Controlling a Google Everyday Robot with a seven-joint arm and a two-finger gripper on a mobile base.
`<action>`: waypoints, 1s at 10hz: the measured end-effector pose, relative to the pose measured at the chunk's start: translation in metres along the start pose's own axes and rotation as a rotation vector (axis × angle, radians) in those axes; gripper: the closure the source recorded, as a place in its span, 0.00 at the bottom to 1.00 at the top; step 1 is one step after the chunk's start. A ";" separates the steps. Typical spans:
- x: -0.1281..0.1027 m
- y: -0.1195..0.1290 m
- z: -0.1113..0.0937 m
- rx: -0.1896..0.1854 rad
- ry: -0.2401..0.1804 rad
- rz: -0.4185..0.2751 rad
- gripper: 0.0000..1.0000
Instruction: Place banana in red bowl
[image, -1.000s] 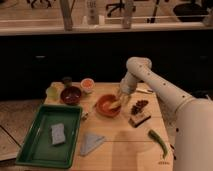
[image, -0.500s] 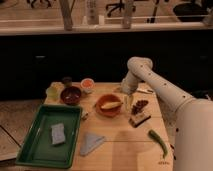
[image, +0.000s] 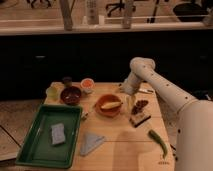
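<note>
The pale-yellow banana (image: 111, 104) lies inside the red bowl (image: 99, 108) at the middle of the wooden table. My gripper (image: 128, 101) hangs just to the right of the bowl, above the table, apart from the banana. It looks open and holds nothing. The white arm reaches in from the right.
A dark brown bowl (image: 70, 95), a small orange cup (image: 87, 85) and a yellow-green item (image: 52, 91) stand at the back left. A green tray (image: 35, 145) with a sponge (image: 58, 133) is front left. A grey cloth (image: 91, 143), brown snacks (image: 140, 105) and a green pod (image: 159, 140) lie nearby.
The gripper has moved from over the red bowl to its right side. The banana stays lying in the bowl.
</note>
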 end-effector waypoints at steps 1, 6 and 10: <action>0.000 0.000 0.000 0.000 0.000 0.001 0.20; -0.001 -0.001 0.001 -0.001 0.000 -0.002 0.20; -0.001 -0.001 0.002 -0.002 -0.001 -0.002 0.20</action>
